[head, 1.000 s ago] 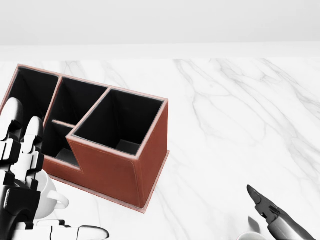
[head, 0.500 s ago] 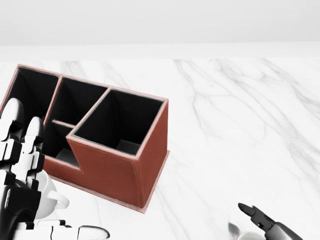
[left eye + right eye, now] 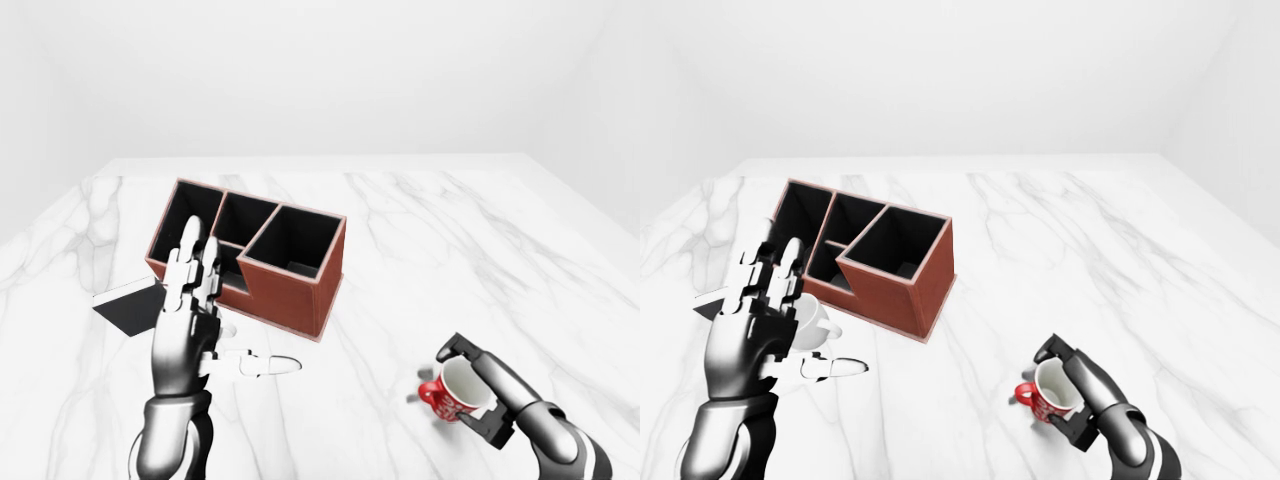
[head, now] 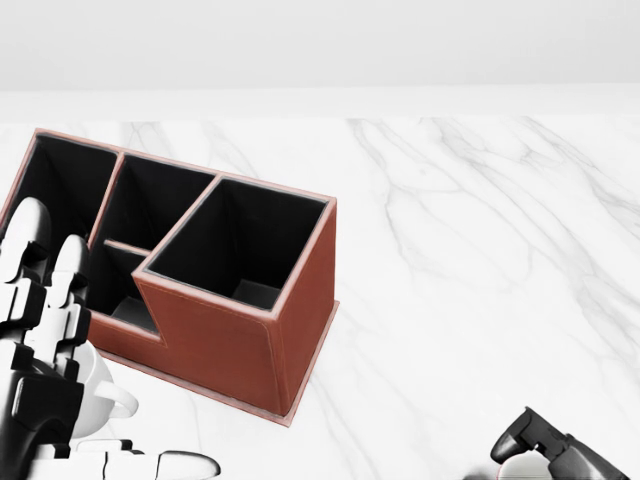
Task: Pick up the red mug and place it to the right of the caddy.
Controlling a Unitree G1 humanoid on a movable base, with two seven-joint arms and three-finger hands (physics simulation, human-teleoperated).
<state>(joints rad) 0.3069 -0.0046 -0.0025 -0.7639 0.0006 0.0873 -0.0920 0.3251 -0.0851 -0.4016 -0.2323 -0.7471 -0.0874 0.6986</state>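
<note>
The red mug (image 3: 452, 392), white inside, stands low at the right of the left-eye view, well to the right of the brown caddy (image 3: 285, 290). My right hand (image 3: 463, 388) is wrapped around it, with fingers (image 3: 458, 348) hooked over the far rim and the thumb against the near side. Only the curled knuckles of that hand (image 4: 540, 445) show at the bottom right of the head view. My left hand (image 3: 215, 330) is raised flat and open just left of the caddy, holding nothing.
A white mug (image 3: 815, 318) sits behind my left hand, close to the caddy's low side. A dark flat slab (image 3: 128, 306) lies on the marble table (image 3: 420, 250) left of the caddy. Bare marble stretches right of the caddy.
In the head view my right hand's outstretched finger has dropped lower and curled in. The left hand, caddy and camera have not moved.
</note>
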